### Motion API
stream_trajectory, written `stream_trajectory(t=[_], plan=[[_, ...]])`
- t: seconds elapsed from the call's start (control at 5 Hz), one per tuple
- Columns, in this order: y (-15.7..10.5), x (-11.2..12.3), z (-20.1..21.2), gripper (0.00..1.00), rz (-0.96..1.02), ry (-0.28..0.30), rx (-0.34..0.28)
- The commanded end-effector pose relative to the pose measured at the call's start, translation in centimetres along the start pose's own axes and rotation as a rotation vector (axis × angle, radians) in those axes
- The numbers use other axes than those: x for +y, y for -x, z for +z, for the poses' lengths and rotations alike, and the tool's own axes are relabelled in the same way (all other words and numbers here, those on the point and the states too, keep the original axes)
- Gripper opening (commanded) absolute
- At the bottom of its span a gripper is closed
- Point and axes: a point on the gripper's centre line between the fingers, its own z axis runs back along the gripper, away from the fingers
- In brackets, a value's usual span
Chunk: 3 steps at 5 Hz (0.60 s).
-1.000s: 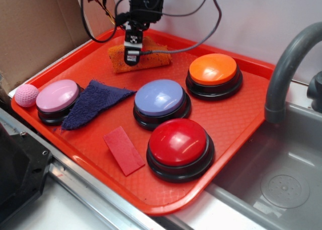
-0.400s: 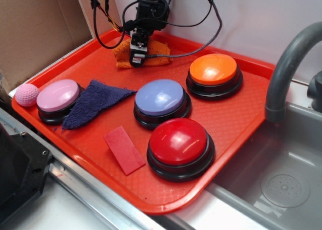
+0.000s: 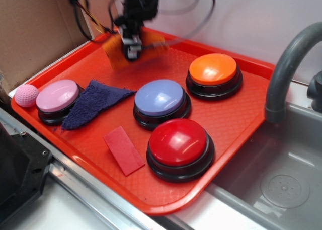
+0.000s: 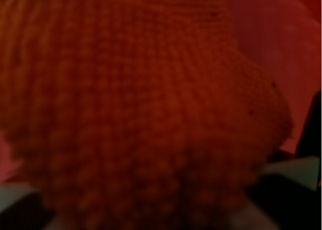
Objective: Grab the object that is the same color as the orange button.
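Orange rag (image 3: 114, 53) bunched in hand (image 3: 132, 50), fingers clamped on it, at tray (image 3: 236, 119) far corner. Blurred, seemingly lifted off tray. Wrist view filled by nubby weave, so grip deep. Matching orange button (image 3: 213, 69) sits well apart.

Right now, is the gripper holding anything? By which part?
Yes, the gripper is shut on the orange cloth, pinched somewhere mid-fold; motion blur hides the exact spot. The wrist view is filled by its weave.

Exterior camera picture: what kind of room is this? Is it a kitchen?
Probably a pretend kitchen counter set up for robot practice. A gray faucet curves over a sink with a drain, and beside it a red tray holds big dome buttons, with cardboard behind.
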Motion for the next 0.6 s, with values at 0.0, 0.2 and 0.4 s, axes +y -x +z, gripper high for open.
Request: stream_trajectory(t=[0.0,0.2,0.4], plan=[[6.0,-4.4,8.8,0.02,0.218,-0.004,-0.202],[8.4,-6.3,10.6,0.02,0.221,-0.011,-0.214],[8.7,-7.2,10.7,0.00,0.129,0.011,-0.197]])
